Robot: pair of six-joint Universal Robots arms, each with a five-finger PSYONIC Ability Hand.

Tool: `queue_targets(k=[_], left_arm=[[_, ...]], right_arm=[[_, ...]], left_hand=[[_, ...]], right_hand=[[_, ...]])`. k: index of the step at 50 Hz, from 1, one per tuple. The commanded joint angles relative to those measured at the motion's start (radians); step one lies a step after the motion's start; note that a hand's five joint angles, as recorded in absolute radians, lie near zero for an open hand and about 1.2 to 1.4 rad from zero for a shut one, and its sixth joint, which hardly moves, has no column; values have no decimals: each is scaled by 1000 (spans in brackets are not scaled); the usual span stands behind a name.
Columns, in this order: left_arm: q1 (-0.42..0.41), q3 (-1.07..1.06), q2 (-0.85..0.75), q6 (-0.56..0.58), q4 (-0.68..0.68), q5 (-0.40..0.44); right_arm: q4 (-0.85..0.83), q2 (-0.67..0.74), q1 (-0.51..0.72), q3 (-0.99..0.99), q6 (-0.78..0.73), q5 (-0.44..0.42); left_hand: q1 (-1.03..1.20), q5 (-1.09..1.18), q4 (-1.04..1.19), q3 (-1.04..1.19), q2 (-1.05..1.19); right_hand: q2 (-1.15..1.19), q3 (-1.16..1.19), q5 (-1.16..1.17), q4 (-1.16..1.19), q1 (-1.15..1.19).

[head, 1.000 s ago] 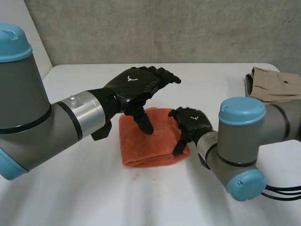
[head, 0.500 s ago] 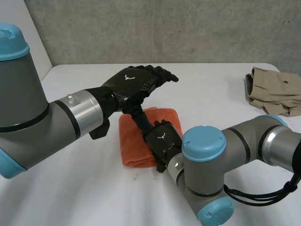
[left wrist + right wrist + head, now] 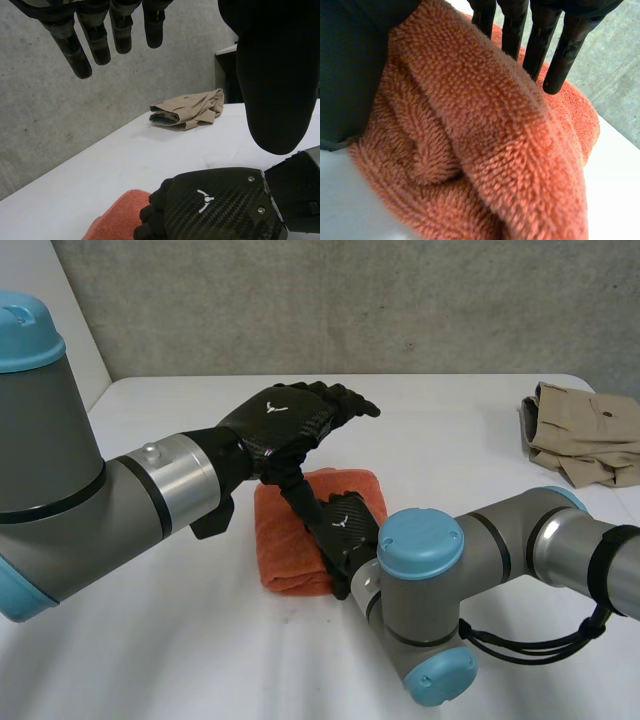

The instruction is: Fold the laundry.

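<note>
An orange towel lies folded on the white table. My left hand hovers above its far edge, fingers straight and spread, holding nothing. My right hand rests on the towel's near right part, back up, and the left wrist view shows it below the left palm, over the towel. In the right wrist view the towel bulges up in a thick fold between the thumb and the straight fingers, which reach across its top.
A beige folded garment lies at the table's far right edge, and the left wrist view shows it beyond the left hand's fingertips. My right arm's elbow crosses the table in front of the towel. A grey concrete wall stands behind the table.
My right arm has swung in from the right, bringing its hand from the towel's right edge onto its near right part. Its fingers have come in slightly. The left hand has barely moved.
</note>
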Motion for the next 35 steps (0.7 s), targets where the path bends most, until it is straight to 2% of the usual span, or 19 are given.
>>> queue_targets(k=[1, 13, 14, 19, 21, 23, 27, 35], left_arm=[[-2, -1, 0, 0, 0, 0], [-2, -2, 0, 0, 0, 0], [-2, -2, 0, 0, -2, 0], [-2, -2, 0, 0, -2, 0], [-2, -4, 0, 0, 0, 0], [-2, -4, 0, 0, 0, 0], [-2, -4, 0, 0, 0, 0], [-2, -4, 0, -2, 0, 0]], right_arm=[[-14, 19, 0, -39, -7, 0], [-14, 60, -3, -99, -13, -2], [-14, 65, -3, -103, -13, -2], [-12, 91, -15, -143, -13, 0], [-12, 91, -26, -146, -13, 0], [-6, 80, -54, -146, -13, -2], [0, 59, -113, -142, -27, -12], [3, 11, -273, -122, -174, -48]], left_hand=[[35, 8, 25, 16, 23], [38, 10, 28, 19, 26], [38, 10, 28, 19, 26], [38, 10, 28, 19, 26], [38, 10, 28, 19, 26], [38, 10, 28, 19, 26], [38, 10, 28, 19, 26], [38, 10, 28, 19, 26]], right_hand=[[151, 139, 237, 149, 201], [207, 194, 293, 204, 256], [239, 226, 325, 237, 289], [696, 683, 782, 694, 746], [788, 775, 874, 785, 837], [912, 899, 997, 909, 961], [969, 956, 1055, 967, 1019], [970, 957, 1055, 967, 1019]])
